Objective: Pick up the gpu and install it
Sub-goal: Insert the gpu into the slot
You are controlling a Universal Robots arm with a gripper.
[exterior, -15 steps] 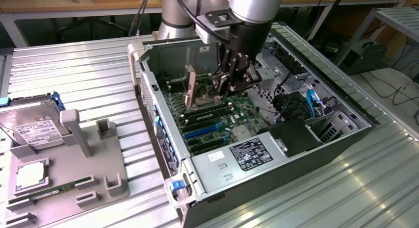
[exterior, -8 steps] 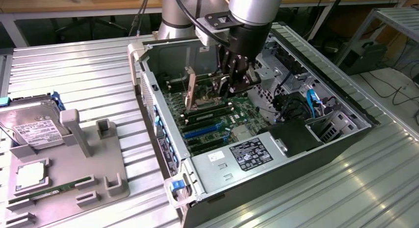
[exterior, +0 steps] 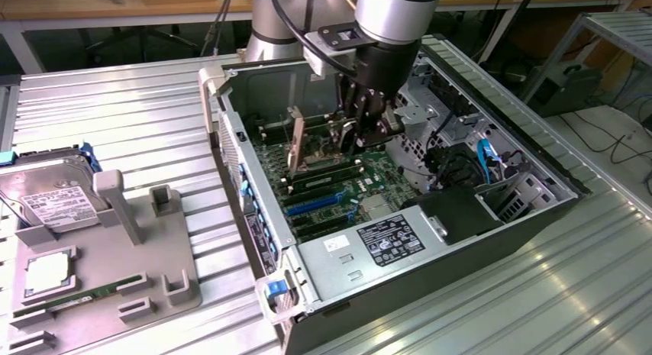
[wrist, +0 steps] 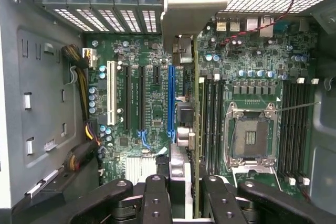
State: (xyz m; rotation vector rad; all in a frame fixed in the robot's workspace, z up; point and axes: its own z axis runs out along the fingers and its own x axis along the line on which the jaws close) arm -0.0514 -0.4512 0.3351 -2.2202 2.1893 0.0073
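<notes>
My gripper [wrist: 181, 195] is clamped on the gpu [exterior: 298, 141], which stands on edge inside the case [exterior: 232, 145], close over the motherboard [wrist: 147, 129] and beside the long blue slot [wrist: 171, 103]. Hazard: if the card edge sits off the slot line, downward force may damage contacts. A tilted card may bind at one end, or its bracket may catch the case wall.

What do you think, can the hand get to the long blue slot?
Probably yes. The case is open, the hand holding the gpu is right by the long blue slot, and nothing covers that slot.
</notes>
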